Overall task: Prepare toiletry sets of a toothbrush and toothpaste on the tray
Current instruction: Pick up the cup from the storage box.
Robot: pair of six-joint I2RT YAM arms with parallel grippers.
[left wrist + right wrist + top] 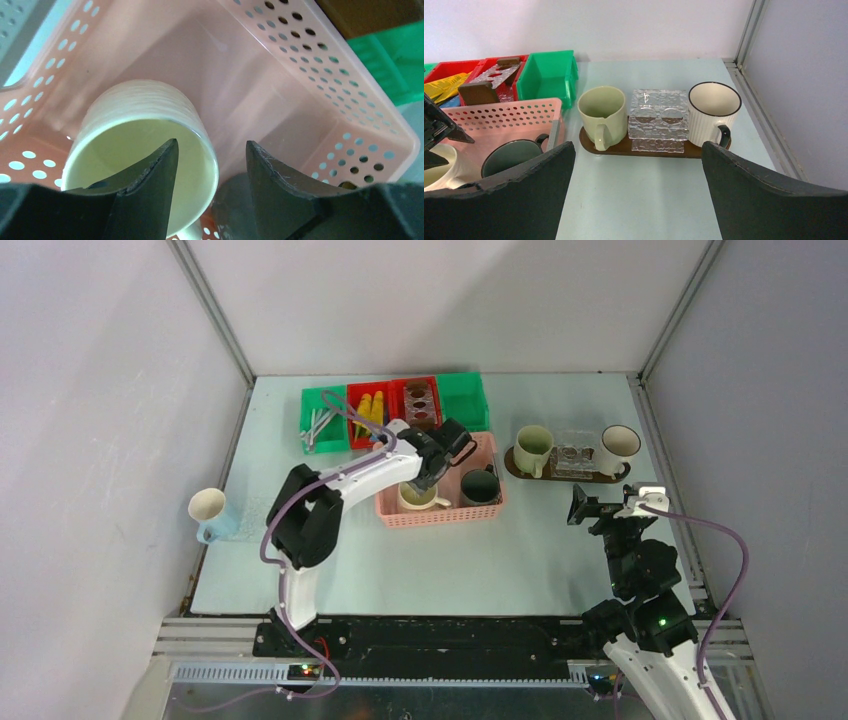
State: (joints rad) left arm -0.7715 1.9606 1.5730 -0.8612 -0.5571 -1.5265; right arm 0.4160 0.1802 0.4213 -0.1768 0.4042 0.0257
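The dark brown tray (520, 472) lies at the right and carries a pale green mug (601, 107), a clear glass block (658, 119) and a white ribbed mug (713, 112). The pink basket (488, 510) holds a cream mug (145, 130) and a dark mug (480, 486). My left gripper (211, 150) hangs open in the basket, one finger inside the cream mug, the other outside, its rim between them and untouched. My right gripper (636, 145) stands open over bare table in front of the tray. Thin toothbrushes (320, 426) and yellow toothpaste tubes (368, 410) lie in back bins.
A row of green and red bins (465, 400) lines the back, just behind the basket. A white mug with a blue handle (207, 508) stands at the table's left edge. Walls close in on the left, back and right.
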